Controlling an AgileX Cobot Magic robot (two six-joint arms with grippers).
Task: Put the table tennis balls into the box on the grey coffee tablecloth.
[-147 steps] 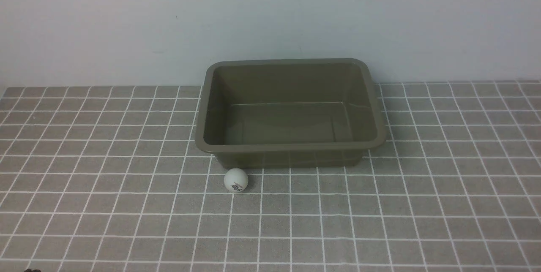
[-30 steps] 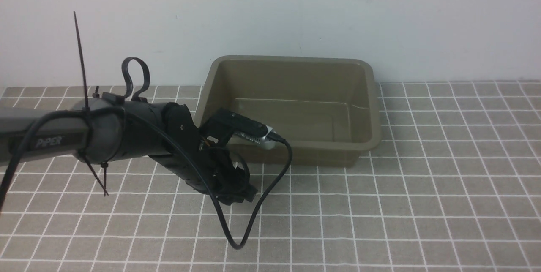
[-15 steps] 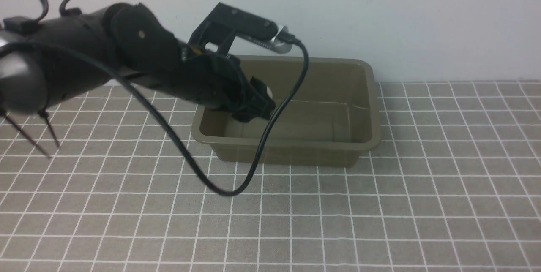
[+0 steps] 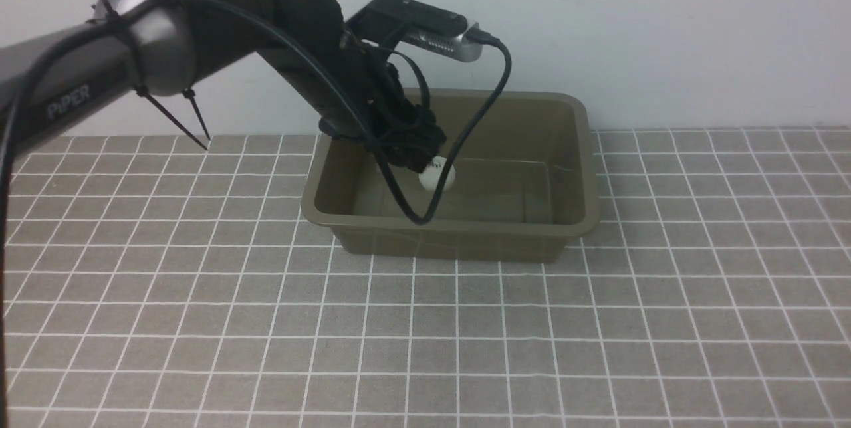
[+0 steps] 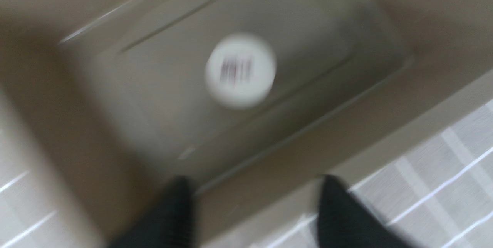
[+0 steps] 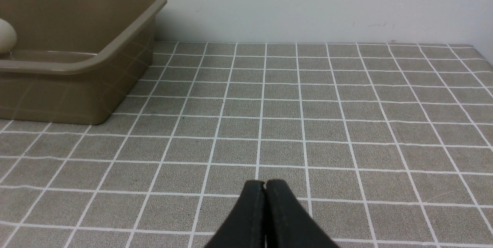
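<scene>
**Ball free over the tub: hold steady, then lift clear**

From where I stand, the left pincer (image 4: 415,155) hangs over the box (image 4: 465,244), in the upper middle of the front view. Its dark fingers (image 5: 175,205) are spread and nothing sits between them. In the left wrist view the table tennis ball (image 5: 240,70) shows in the centre of the frame, against the box floor and well away from both tips. The front view puts the ball (image 4: 437,177) just under the pincer, inside the walls and left of the box's centre. The wrist picture is smeared, so I cannot tell whether the ball rests on the floor or is dropping onto it.

The right pincer (image 6: 265,186) is pressed together and low over the grey coffee tablecloth (image 4: 598,321), well apart from the box. Its camera catches a sliver of the ball (image 6: 5,36) at the left edge of the frame.

To my eye, the release is the step in hand. A ball this light will likely bounce and roll, so the arm would do best to stay over the box interior with the fingers apart. It should not sweep sideways. The black cable (image 4: 425,215) loops down in front of the box near the front rim, so a straight upward withdrawal looks safest. That keeps the cable from dragging the box or flicking the ball out.
</scene>
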